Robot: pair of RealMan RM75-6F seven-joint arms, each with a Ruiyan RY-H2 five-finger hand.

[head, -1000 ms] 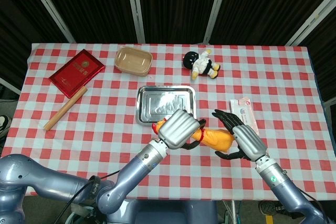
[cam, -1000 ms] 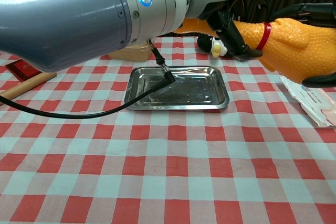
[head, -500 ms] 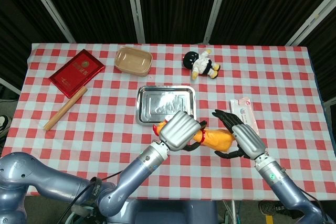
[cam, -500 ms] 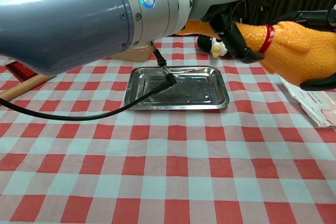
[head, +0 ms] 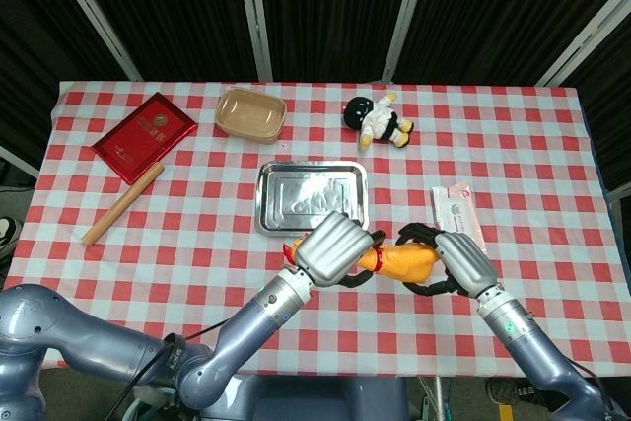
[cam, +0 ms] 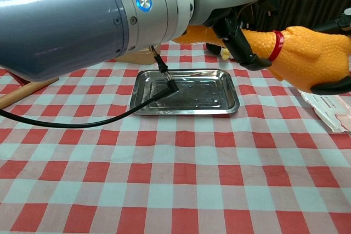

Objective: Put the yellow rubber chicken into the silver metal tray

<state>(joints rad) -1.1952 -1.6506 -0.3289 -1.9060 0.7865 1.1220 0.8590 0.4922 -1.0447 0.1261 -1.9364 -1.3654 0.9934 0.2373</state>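
The yellow rubber chicken (head: 405, 262) with a red neck band hangs in the air above the tablecloth, just in front of the silver metal tray (head: 269, 206). My left hand (head: 333, 248) grips its neck and covers the head. My right hand (head: 459, 261) curls its fingers around the fat body end. In the chest view the chicken (cam: 308, 53) floats to the right of and above the tray (cam: 185, 106), which holds nothing. There the left hand's dark fingers (cam: 239, 42) wrap the neck, and the right hand's fingertips (cam: 333, 84) show under the body.
At the back stand a beige bowl (head: 250, 113) and a black-and-white doll (head: 378, 118). A red book (head: 143, 135) and a wooden stick (head: 122, 204) lie at the left. A white packet (head: 458, 214) lies right of the tray, behind my right hand.
My right hand's fingers, spread before, have curled in around the chicken's body. The chicken has sunk slightly.
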